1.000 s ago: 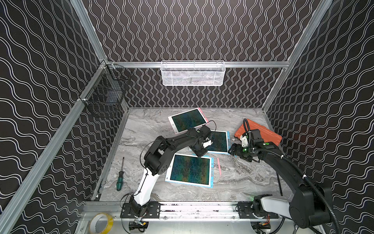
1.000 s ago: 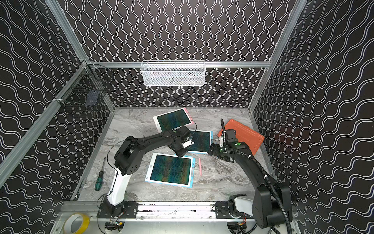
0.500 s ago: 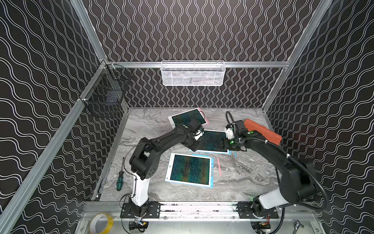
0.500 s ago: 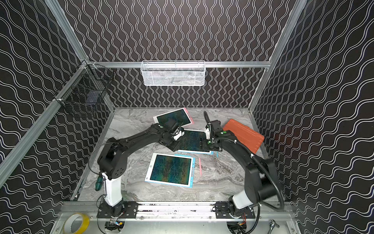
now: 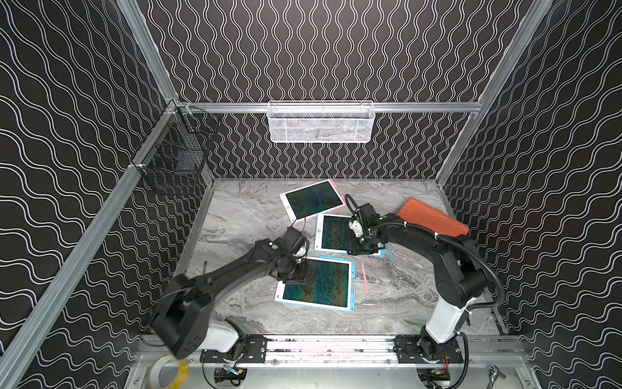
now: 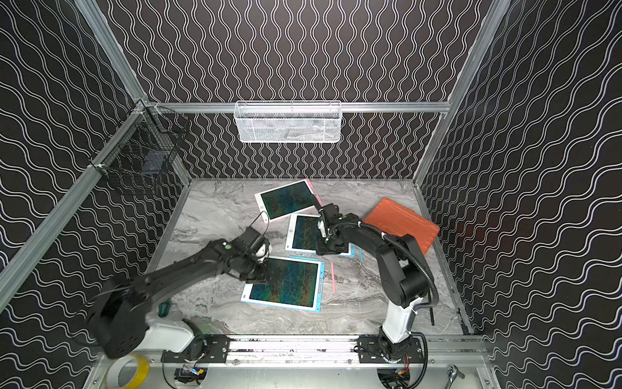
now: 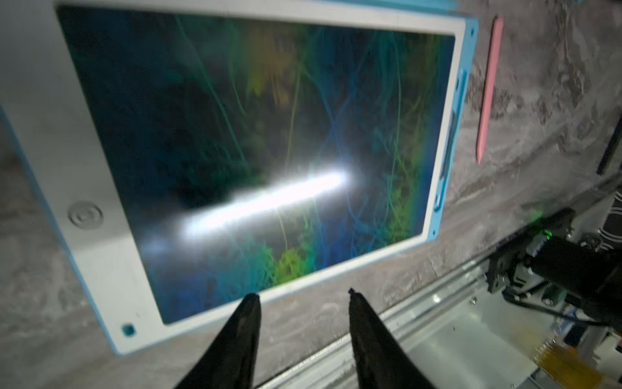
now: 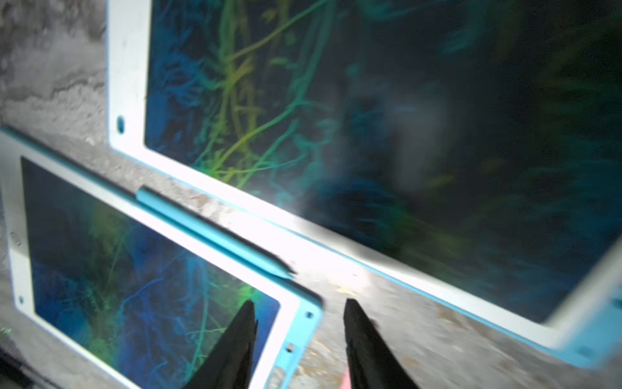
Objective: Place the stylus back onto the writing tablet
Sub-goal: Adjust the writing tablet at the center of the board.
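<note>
Overhead, in both top views, the left gripper (image 5: 299, 277) hangs over the near tablet (image 5: 323, 286)'s white bezel and the right gripper (image 5: 362, 251) over the middle tablet (image 5: 333, 232)'s corner. The slim pink stylus (image 5: 364, 277) lies flat on the veined marble top (image 5: 235, 219), just short of the right jaws and held by neither. Left wrist view: jaws half parted and empty, glossy scribbled screen just ahead of the tips, tapered stylus farther off past the slotted blue rim. Right wrist view: jaws parted and empty, one tip over the near tablet's rounded corner, one over bare marble, a blue stylus (image 8: 212, 235) along that rim ahead.
</note>
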